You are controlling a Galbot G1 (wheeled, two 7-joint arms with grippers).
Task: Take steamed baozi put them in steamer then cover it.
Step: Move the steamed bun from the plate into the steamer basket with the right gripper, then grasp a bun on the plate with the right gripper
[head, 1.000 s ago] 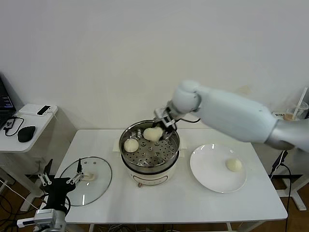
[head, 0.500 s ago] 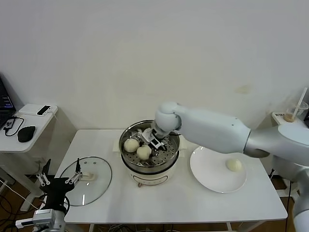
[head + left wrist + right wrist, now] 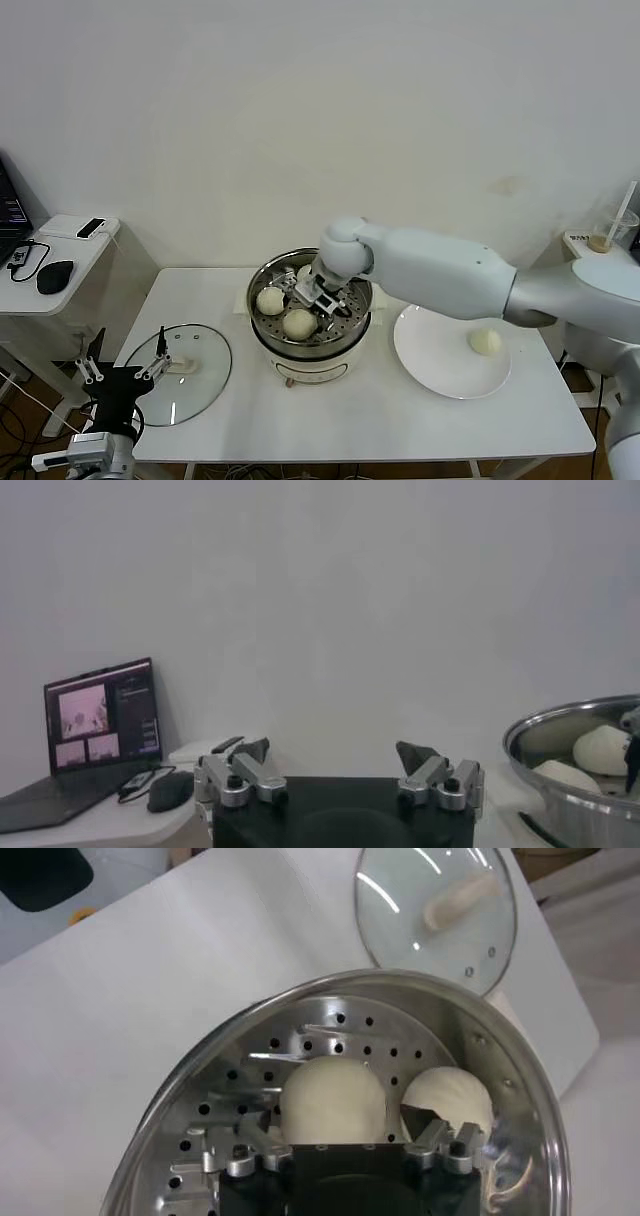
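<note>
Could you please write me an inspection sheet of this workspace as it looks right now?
Surface: white table, steamer, plate and lid on it.
Job's things: steamer at centre with three baozi visible on its tray, nearest one; one baozi on the white plate; glass lid flat on the table on the robot's left.
Clutter: nothing seen on the table.
Grippers: right gripper inside the steamer, open, just above the nearest bun; left gripper open, parked at the table's near left edge.
Cables: some on the floor below the table.
Surroundings: side desk with mouse and laptop; cup with straw far right.
</note>
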